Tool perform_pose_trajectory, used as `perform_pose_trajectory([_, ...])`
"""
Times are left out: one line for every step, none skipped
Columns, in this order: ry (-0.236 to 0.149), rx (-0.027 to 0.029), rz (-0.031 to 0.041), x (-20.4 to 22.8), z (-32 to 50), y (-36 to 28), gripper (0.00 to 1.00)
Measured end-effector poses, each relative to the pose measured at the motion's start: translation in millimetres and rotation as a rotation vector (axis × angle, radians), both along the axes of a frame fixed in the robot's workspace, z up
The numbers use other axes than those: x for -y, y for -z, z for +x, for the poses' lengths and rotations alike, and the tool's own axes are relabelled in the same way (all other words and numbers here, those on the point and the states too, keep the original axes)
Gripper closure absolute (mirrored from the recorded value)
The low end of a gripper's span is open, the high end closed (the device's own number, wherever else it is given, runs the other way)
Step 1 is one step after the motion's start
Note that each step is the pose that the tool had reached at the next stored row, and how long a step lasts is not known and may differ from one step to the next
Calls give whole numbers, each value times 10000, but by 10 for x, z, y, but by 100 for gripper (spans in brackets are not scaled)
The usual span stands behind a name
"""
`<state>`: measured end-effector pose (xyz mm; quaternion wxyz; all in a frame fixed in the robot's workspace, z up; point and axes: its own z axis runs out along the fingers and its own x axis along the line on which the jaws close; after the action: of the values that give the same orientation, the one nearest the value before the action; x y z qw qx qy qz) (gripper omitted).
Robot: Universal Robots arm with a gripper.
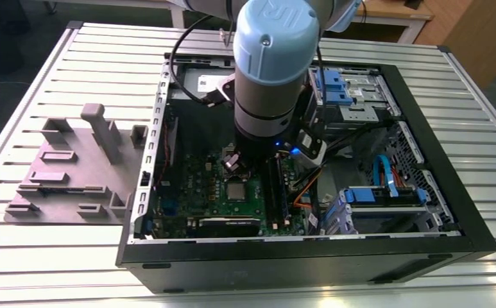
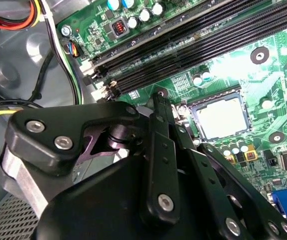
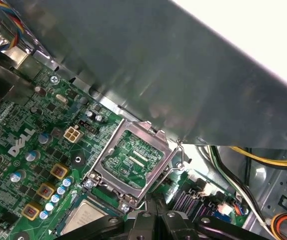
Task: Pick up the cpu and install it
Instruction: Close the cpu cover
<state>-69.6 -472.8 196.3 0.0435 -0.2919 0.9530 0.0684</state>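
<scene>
My claw (image 2: 159, 100) looks pressed together and empty, though I see it poorly; the cpu (image 2: 222, 117) lies flat on the motherboard (image 2: 243, 65), just beside the tips.

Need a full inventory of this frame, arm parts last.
table: one, silver slats, under everything
computer case: one, black, open, on table
motherboard: one, green, inside case
cpu: one, silvery, lying in motherboard socket
socket frame: one, metal, raised beside cpu
memory slots: several, black, along motherboard
fixture: one, grey, on table, exterior view's left of case
drive brackets: several, blue, inside case
arm: one, pale blue, reaching into case
gripper: one, black, above motherboard near cpu
</scene>
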Motion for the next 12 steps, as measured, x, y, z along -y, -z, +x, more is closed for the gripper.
perform_pose_trajectory([-2,-1,-1,0,2,1,90])
perform_pose_trajectory([-2,-1,0,0,7,2,90])
perform_pose_trajectory([-1,0,1,0,14,3,90])
perform_pose_trajectory([-1,0,2,0,21,3,90])
perform_pose_trajectory([-1,0,2,0,25,3,90])
perform_pose_trajectory([0,0,1,0,25,4,90])
perform_pose_trajectory([0,0,2,-1,25,8,90])
perform_pose_trajectory([0,2,2,-2,24,15,90])
perform_pose_trajectory([0,3,1,-3,18,22,90])
perform_pose_trajectory([0,4,0,-3,13,26,90])
perform_pose_trajectory([0,3,-1,-3,8,29,90])
perform_pose_trajectory([0,3,-2,-3,5,31,90])
